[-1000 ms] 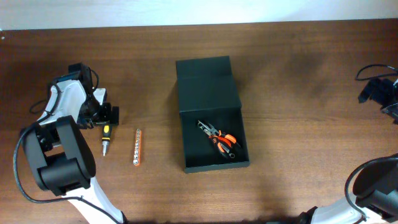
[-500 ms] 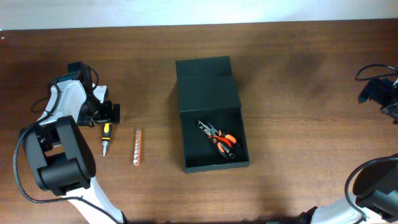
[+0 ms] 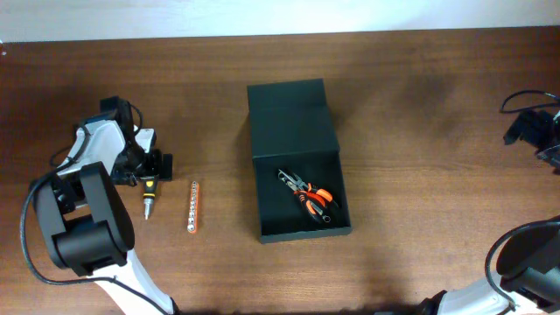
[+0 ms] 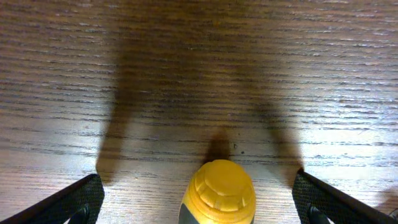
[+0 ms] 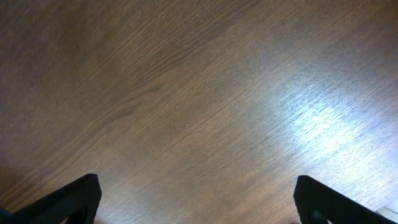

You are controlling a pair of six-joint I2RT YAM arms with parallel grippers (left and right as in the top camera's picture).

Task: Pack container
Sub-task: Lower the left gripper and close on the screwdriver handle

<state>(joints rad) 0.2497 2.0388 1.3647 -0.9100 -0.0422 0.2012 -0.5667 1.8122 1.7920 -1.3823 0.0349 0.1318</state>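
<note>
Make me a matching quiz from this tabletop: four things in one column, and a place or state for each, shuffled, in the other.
Things:
1. pliers
2. screwdriver
3. orange bit holder
4. container

Place or state:
A. lid flap open
B. lying inside the container
C. yellow-ended handle, leftmost tool
D. on the table, between screwdriver and container

Pairs: 1-B, 2-C, 3-D, 4-A

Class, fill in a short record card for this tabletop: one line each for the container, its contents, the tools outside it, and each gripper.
container: dark box mid-table, flap lid open
contents: orange-handled pliers
outside, on the left arm's side: yellow-capped screwdriver and orange bit holder, lying side by side
left gripper: open, fingers either side of the screwdriver's cap, not gripping
right gripper: open over bare wood, holding nothing
</note>
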